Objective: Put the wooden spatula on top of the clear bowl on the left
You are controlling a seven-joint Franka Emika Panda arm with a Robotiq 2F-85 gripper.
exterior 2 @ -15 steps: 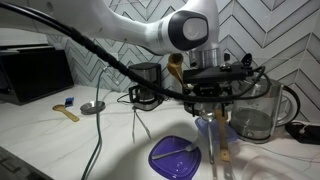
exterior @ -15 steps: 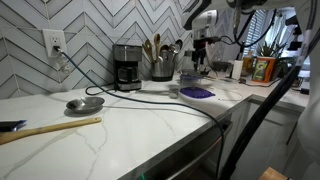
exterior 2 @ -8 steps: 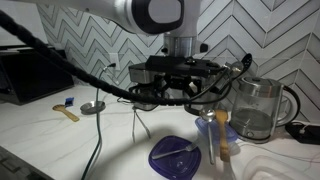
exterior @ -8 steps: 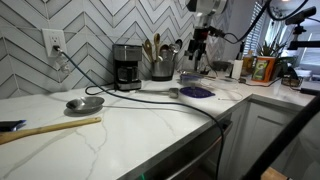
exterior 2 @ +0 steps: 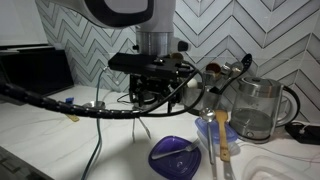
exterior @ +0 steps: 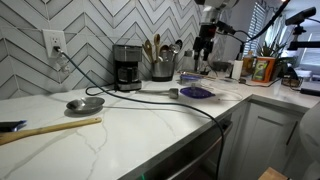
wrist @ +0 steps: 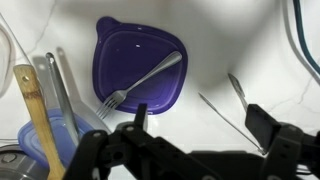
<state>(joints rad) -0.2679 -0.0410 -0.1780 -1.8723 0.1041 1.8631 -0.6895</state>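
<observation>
The arm [exterior 2: 128, 10] points its gripper [wrist: 198, 118] straight down, fingers [wrist: 266, 126] spread apart, holding nothing

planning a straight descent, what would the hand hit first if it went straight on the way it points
Most likely bare white counter: in the wrist view the open hand points down between the purple plate and a thin metal utensil. One finger might clip the plate's rim; depth is unclear.
</observation>
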